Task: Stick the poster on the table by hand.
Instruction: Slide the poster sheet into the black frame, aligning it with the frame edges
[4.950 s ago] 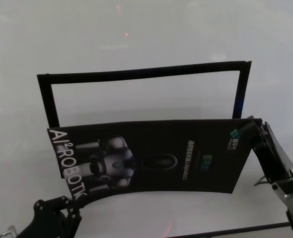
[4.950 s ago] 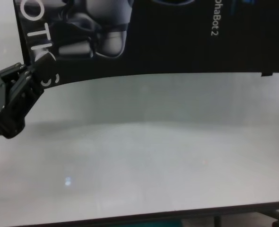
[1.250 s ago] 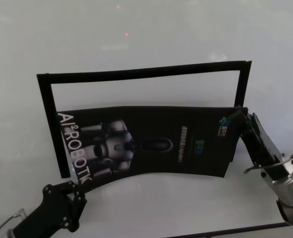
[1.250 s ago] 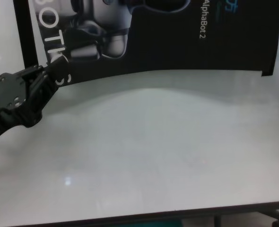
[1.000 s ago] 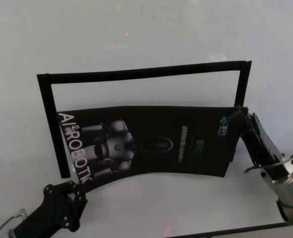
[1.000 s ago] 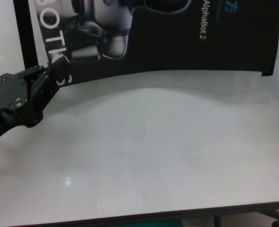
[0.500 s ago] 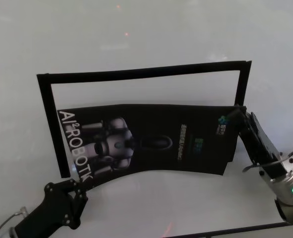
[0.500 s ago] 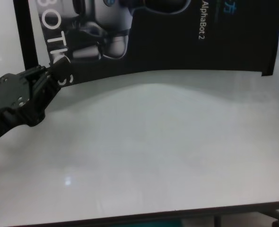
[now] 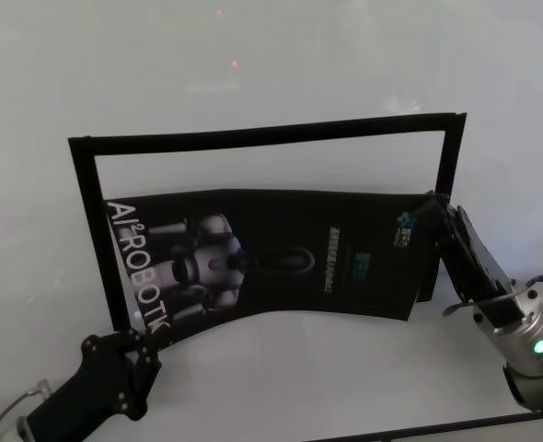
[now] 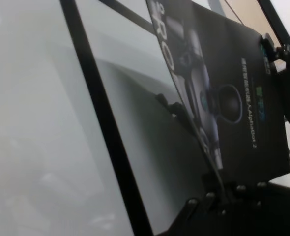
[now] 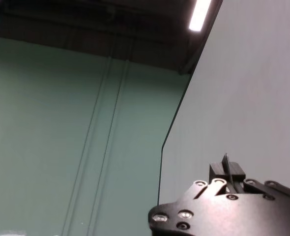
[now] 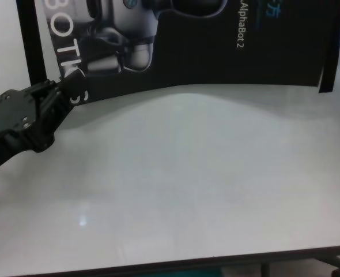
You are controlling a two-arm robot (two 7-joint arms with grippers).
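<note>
The poster (image 9: 281, 258) is a black sheet with a grey robot figure, held bowed just above the white table (image 9: 281, 368). My left gripper (image 9: 143, 339) is shut on its near left corner by the "ROBOTICS" lettering, also seen in the chest view as the left gripper (image 12: 59, 95) clamped on the poster (image 12: 216, 52). My right gripper (image 9: 434, 217) is shut on the poster's right edge near the teal logo. In the right wrist view, the right gripper (image 11: 227, 173) pinches a thin dark sheet edge. The left wrist view shows the poster (image 10: 228, 103) stretching away from the fingers.
Narrow black strips form a three-sided frame on the table: a far strip (image 9: 262, 135), a left strip (image 9: 97, 230) and a right strip (image 9: 447, 166). The left strip (image 10: 105, 128) runs beside the poster's left edge. The table's near edge (image 12: 176, 266) lies close to my body.
Both grippers have carried the poster farther from my body, into the strip frame. Over the last second the right gripper shifted slightly left and away, and the sheet's near edge bows more.
</note>
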